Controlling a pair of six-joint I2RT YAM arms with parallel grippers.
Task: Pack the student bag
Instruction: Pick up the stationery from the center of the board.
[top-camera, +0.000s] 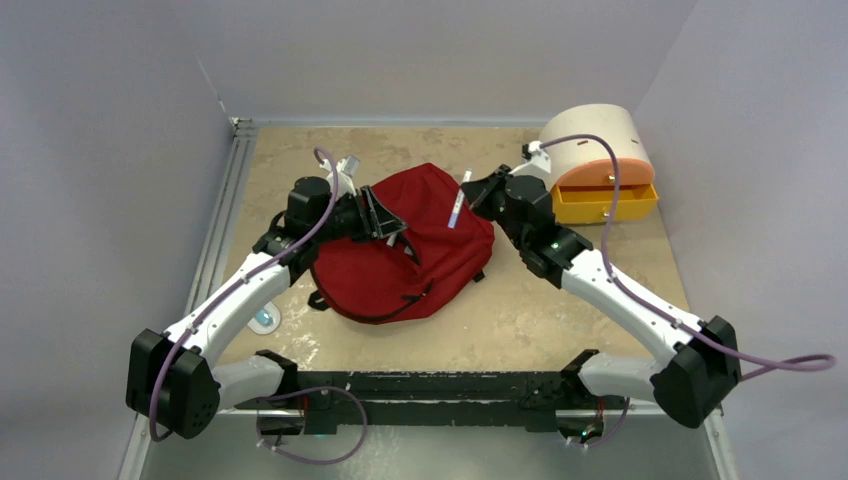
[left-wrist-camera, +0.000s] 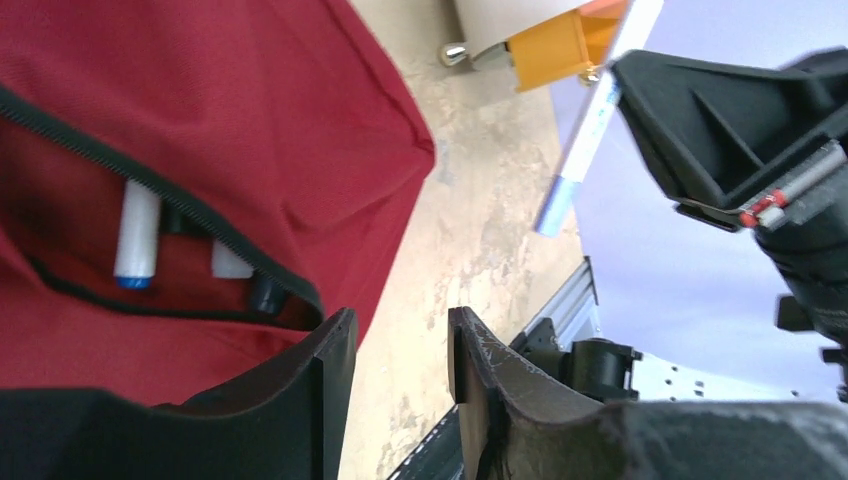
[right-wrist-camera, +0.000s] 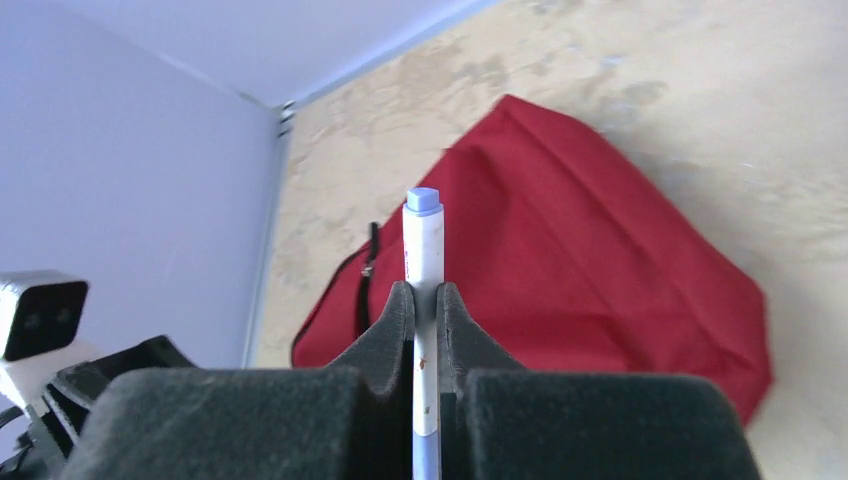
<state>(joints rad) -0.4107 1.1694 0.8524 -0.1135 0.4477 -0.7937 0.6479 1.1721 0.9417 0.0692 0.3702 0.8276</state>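
The right claw (right-wrist-camera: 425, 312) is pressed together on one slim white plastic pen with pale blue ends (right-wrist-camera: 424, 250), held in the air. Fine red print on the barrel is too small to read. Just beneath and ahead of that claw lies the one dark red soft fabric backpack (top-camera: 405, 255), flat on the beige mottled counter (top-camera: 520, 310), between the two claws.

The left claw (left-wrist-camera: 400, 375) stands spread. Bare counter shows through the gap, nothing sits between its fingers, and both fingers hang above the backpack. Beside this claw a black-zipped pocket gapes open; inside are two white marker barrels (left-wrist-camera: 137, 232), one blue-tipped, with something dark next to them.

Behind the right claw, apart from the backpack, stands one cream-and-orange rounded drawer box (top-camera: 598, 150), its lower yellow drawer pulled partly out. A strip of bare counter runs between box and backpack, and a wider stretch lies on the near side of both claws
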